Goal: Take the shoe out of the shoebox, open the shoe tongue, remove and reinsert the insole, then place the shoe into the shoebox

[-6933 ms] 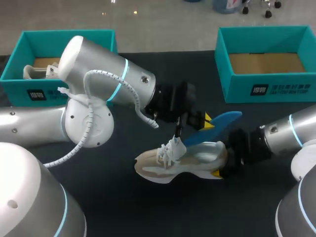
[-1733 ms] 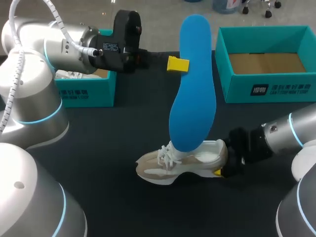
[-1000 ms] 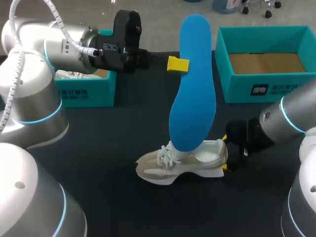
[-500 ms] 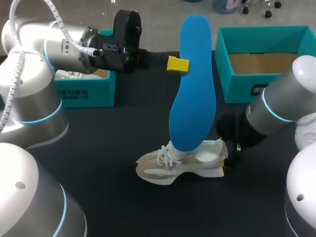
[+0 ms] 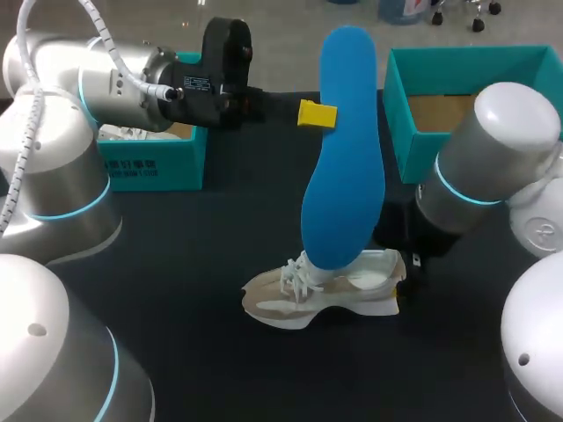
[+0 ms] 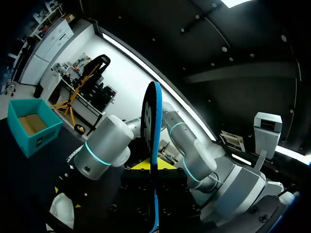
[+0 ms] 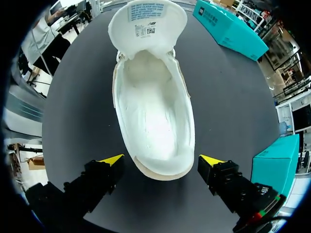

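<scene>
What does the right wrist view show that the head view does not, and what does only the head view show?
Only the right wrist view: the bare white inside of the shoe, its tongue folded back, and the right gripper with open fingers either side of the heel, not touching it. Only the head view: the blue insole held up by the left gripper, and the laces. Both: the shoe on the black table and the teal shoeboxes.

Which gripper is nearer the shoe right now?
Right. The right gripper sits at the heel of the shoe, fingers open either side; the left gripper is up and away, holding the insole.
</scene>
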You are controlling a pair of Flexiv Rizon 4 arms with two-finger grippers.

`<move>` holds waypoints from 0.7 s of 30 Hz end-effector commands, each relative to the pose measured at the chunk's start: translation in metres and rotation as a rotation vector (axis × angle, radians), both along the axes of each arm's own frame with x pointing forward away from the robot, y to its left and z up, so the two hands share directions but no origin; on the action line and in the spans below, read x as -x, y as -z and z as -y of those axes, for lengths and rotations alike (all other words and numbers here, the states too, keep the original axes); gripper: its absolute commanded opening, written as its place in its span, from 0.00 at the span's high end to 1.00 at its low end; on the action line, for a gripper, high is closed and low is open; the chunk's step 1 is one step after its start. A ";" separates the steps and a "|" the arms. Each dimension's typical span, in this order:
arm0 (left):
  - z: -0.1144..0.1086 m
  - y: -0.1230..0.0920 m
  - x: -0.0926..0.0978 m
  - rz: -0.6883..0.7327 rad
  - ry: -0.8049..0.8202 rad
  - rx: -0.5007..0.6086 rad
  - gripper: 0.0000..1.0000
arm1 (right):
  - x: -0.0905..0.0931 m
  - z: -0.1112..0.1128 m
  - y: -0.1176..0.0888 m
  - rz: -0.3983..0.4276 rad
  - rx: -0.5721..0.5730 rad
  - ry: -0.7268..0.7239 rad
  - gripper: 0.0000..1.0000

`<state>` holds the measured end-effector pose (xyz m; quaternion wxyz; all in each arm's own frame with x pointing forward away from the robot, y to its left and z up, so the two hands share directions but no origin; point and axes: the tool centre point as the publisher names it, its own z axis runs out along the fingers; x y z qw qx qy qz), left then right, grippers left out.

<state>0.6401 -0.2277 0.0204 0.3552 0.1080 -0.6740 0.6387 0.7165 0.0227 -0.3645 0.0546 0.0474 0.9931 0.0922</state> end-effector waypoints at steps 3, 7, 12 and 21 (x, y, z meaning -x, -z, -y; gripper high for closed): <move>0.001 0.000 0.001 0.000 -0.002 0.001 1.00 | 0.009 -0.004 -0.016 -0.031 0.135 -0.021 0.00; 0.001 0.000 0.001 0.000 -0.002 0.001 1.00 | 0.012 -0.007 -0.019 -0.042 0.116 -0.030 0.00; 0.001 0.000 0.001 0.000 -0.002 0.001 1.00 | 0.012 -0.012 -0.026 -0.022 0.097 -0.030 0.00; 0.001 0.000 0.001 0.000 -0.002 0.001 1.00 | 0.008 -0.015 -0.029 -0.005 0.120 -0.039 0.00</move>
